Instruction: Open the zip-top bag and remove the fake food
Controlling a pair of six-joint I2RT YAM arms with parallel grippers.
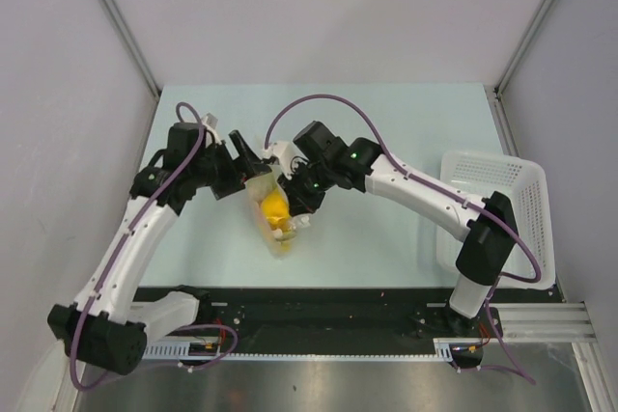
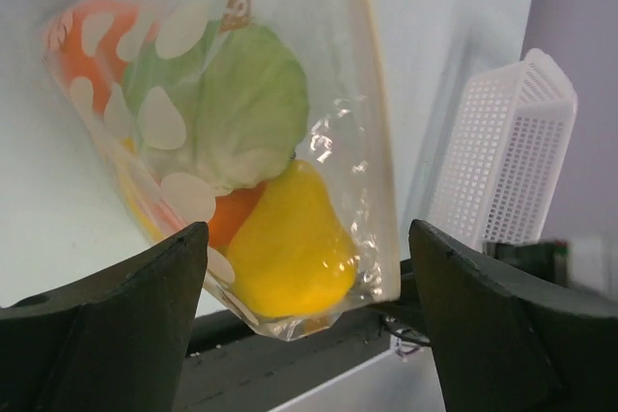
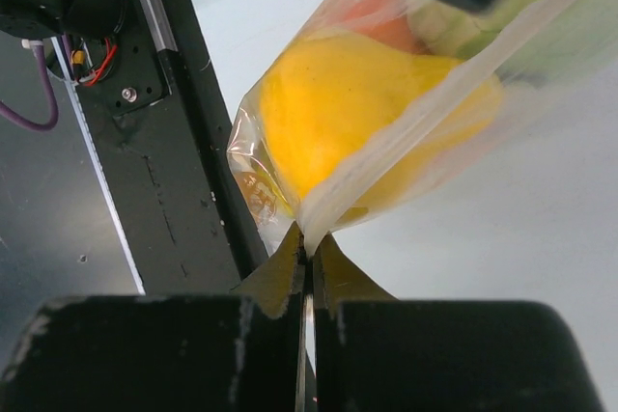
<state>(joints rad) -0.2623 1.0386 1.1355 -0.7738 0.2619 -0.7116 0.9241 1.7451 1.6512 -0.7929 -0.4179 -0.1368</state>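
The clear zip-top bag hangs between my two grippers over the table's near middle. In the left wrist view, the bag holds a pale green cabbage, a yellow fruit, an orange and a small orange piece. My right gripper is shut on the bag's white edge strip, and it shows in the top view. My left gripper is open, its fingers wide apart on either side of the bag; in the top view it sits at the bag's far end.
A white perforated basket stands at the table's right edge, also seen in the left wrist view. The black rail of the arm mount runs along the near edge, just below the bag's lower corner.
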